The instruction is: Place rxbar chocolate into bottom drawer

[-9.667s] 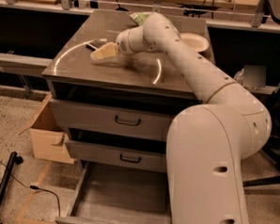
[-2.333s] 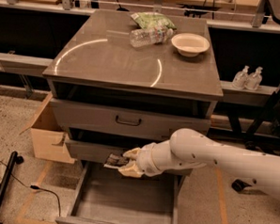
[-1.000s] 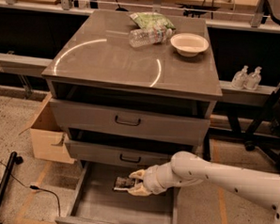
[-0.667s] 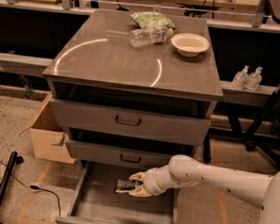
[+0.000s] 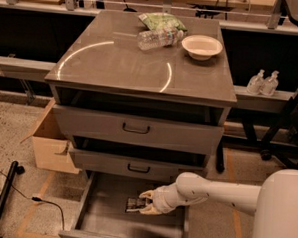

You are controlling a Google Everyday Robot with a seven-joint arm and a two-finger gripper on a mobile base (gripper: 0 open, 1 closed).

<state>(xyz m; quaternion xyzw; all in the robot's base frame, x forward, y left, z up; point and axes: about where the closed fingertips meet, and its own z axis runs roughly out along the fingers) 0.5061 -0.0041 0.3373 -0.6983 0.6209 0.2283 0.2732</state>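
In the bottom drawer (image 5: 104, 216), the snack bar (image 5: 133, 205) extends leftward from the tool (image 5: 146, 203); I cannot tell its hold.

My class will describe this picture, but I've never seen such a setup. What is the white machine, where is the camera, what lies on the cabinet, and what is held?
The white shape is a robot arm ending in a pincer for grasping. The single camera looks down on the grey cabinet from in front; where it is mounted is not known. On top lie a green snack bag, a clear plastic bottle and a pale bowl. The bottom drawer stands open, and the pincer reaches into it, right at the dark rxbar chocolate. Whether it grips the bar cannot be made out.
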